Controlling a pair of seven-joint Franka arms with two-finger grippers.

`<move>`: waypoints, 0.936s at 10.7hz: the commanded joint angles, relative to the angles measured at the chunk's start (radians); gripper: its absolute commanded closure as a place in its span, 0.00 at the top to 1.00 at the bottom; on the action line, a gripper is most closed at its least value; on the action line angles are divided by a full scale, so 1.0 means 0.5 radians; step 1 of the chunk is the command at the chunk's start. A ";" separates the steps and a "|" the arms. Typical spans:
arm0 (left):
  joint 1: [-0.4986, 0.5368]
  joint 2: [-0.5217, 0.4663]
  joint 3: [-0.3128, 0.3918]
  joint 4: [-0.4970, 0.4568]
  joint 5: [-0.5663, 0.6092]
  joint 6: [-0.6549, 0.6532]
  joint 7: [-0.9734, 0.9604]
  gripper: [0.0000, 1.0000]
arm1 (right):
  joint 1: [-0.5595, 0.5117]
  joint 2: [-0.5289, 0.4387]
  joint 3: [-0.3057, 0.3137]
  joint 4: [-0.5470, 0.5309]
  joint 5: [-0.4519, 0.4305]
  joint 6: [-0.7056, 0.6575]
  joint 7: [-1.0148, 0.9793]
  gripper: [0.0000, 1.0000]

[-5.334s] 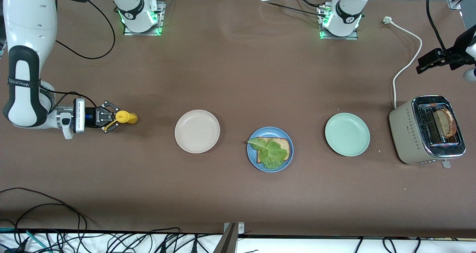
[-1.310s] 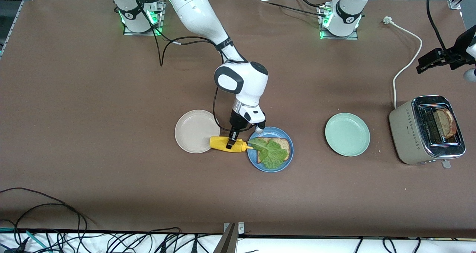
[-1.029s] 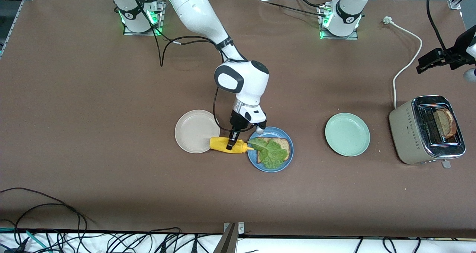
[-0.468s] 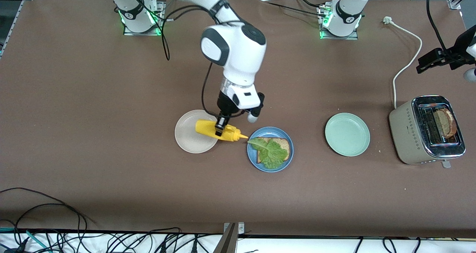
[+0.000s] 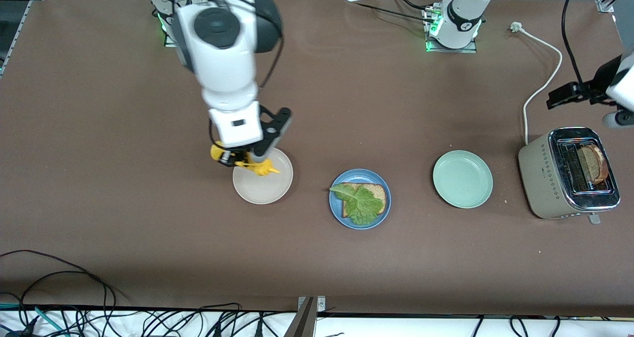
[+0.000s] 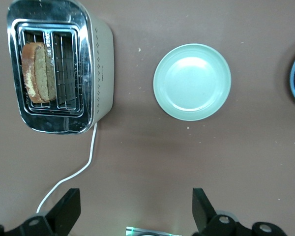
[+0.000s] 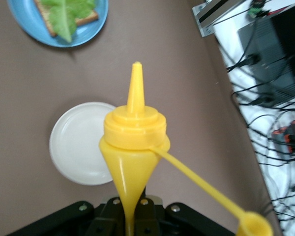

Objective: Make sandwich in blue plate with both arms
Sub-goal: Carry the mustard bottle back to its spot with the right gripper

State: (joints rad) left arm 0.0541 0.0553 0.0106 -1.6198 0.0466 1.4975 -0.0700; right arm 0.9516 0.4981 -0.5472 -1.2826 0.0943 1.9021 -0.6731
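The blue plate [image 5: 360,174] lies mid-table with one bread slice [image 5: 376,192] and a green lettuce leaf [image 5: 361,205] on top; it also shows as the blue plate [image 7: 96,27] in the right wrist view. My right gripper [image 5: 233,157] is shut on a yellow squeeze bottle [image 5: 257,167], held up over the edge of the cream-white plate [image 5: 262,191]. The bottle [image 7: 135,142] is squeezed thin between the jaws, and its cap [image 7: 253,227] dangles on a tether. A second bread slice [image 5: 592,163] stands in the toaster [image 5: 545,173]. My left gripper [image 5: 559,95] hangs open and empty over the table beside the toaster.
A mint-green plate [image 5: 462,179] lies between the blue plate and the toaster. The toaster's white cord [image 5: 542,79] runs toward the left arm's base. Loose cables hang along the table edge nearest the front camera.
My right gripper has lifted the yellow bottle away from the blue plate's rim and carried it toward the right arm's end, over the cream-white plate. The left gripper has shifted slightly.
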 commanded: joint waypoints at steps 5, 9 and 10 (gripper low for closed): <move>0.318 0.551 0.010 0.337 0.085 0.094 0.335 1.00 | -0.537 -0.447 -0.059 -0.827 1.169 0.003 -1.605 0.00; 0.373 0.733 0.013 0.337 0.320 0.208 0.395 1.00 | -0.832 -0.398 -0.065 -1.024 1.587 -0.235 -2.202 0.00; 0.386 0.754 0.016 0.337 0.324 0.211 0.395 1.00 | -0.893 -0.362 -0.065 -1.061 1.679 -0.300 -2.331 0.00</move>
State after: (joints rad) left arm 0.2428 0.3834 0.0237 -1.4951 0.1476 1.6090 0.1070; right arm 0.5698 0.3199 -0.5891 -1.7530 0.8321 1.8181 -1.7027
